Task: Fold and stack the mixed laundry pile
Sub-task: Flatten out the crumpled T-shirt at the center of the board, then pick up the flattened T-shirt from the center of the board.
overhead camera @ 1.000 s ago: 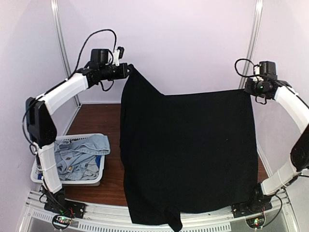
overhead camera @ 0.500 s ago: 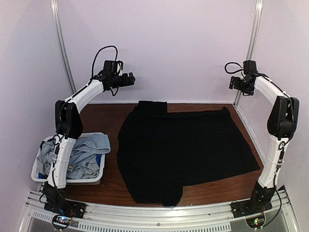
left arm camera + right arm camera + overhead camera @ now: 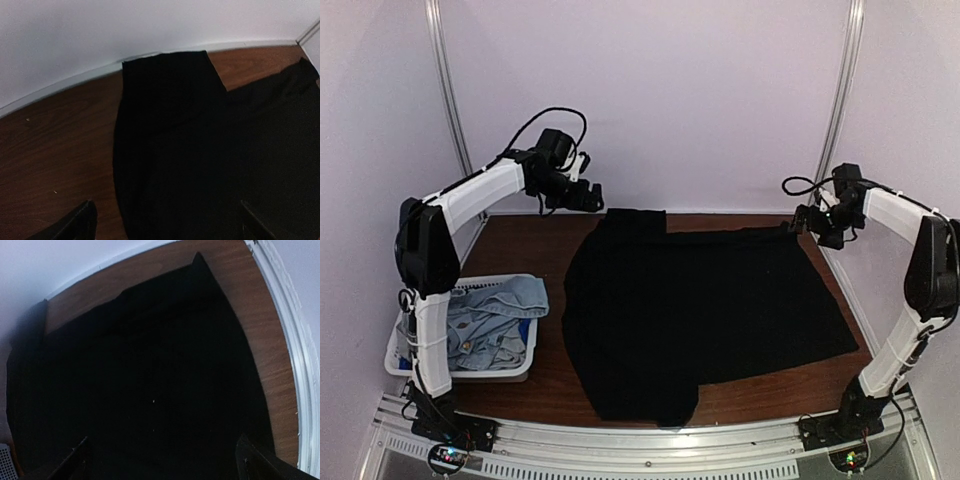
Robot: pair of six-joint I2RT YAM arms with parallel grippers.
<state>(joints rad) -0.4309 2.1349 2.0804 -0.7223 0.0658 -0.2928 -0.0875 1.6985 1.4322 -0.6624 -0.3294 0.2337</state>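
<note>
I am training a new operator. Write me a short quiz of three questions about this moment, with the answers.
1. True or false: the black shirt lies spread flat on the table.
2. Where is the light-blue denim piece?
A. in the white basket
B. on top of the black shirt
C. hanging on the back wall
3. Fill in the missing word: the left gripper and the right gripper are both ____ and hold nothing.

Key: 1 true; 2 A; 3 open.
</note>
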